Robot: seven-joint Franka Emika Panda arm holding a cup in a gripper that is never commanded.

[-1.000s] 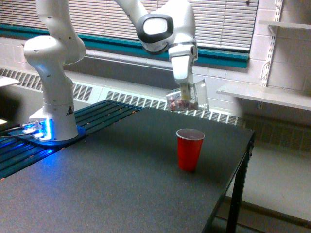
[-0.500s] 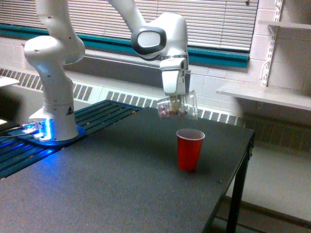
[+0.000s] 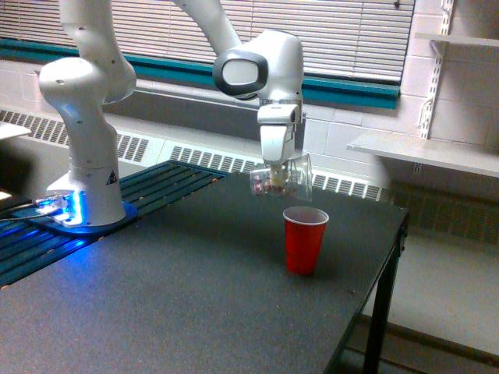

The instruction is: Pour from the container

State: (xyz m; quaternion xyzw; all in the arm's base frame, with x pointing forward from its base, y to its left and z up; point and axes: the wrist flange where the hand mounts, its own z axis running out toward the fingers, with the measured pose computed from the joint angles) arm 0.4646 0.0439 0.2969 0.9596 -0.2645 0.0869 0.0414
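Pouring: tipping step in hand, judged from tumbler lying near sideways above cup.
Table [image 3: 195, 288]: dark top, nearest; bare w/ only red cup on it.
Red cup [image 3: 304, 239]: upright, mouth open, toward exterior view's right edge of table.
Tumbler [image 3: 282, 178]: clear, held in air just above cup & a bit to exterior view's left; tipped on its side, rim toward exterior view's right; pink/white bits sit near its base end.
Claw [image 3: 275, 173]: clamped on tumbler from above; fingers mostly hidden by it.
Arm base [image 3: 86, 179]: far back at exterior view's left, blue glow at foot.
How to do well: rim looks short of cup mouth, so shift rim over centre, then tilt slow so bits don't overshoot; keep low, no contact w/ cup.
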